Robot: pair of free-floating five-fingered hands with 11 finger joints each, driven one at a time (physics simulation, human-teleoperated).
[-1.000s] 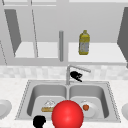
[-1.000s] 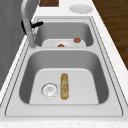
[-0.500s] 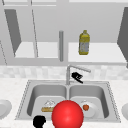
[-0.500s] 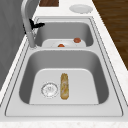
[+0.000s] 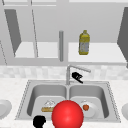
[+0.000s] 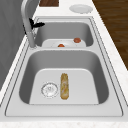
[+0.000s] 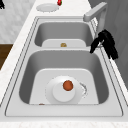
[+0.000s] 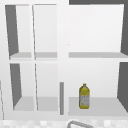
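My right hand (image 5: pixel 77 76) hovers just under the faucet spout (image 5: pixel 79 68), behind the right basin. In the right side view that right hand (image 7: pixel 105 43) hangs beside the faucet column (image 7: pixel 102 21) with its fingers straight and pointing down toward the basin, holding nothing. The left side view shows this hand (image 6: pixel 35 24) behind the faucet (image 6: pixel 28 23). My left hand (image 5: pixel 39 121) floats low by the sink's front edge, left of a big red ball (image 5: pixel 67 115). A small baguette (image 6: pixel 64 86) lies in the left basin beside the drain (image 6: pixel 49 89). A white plate (image 7: pixel 64 91) carrying a red-orange fruit (image 7: pixel 67 85) rests in the right basin.
A yellow bottle (image 5: pixel 84 43) stands on the open cabinet's lower shelf (image 8: pixel 100 106) above the sink. White plates sit on the counter at the left (image 5: pixel 3 108) and at the right (image 5: pixel 125 110). A small red item (image 7: pixel 59 2) lies by the far plate (image 7: pixel 47 7).
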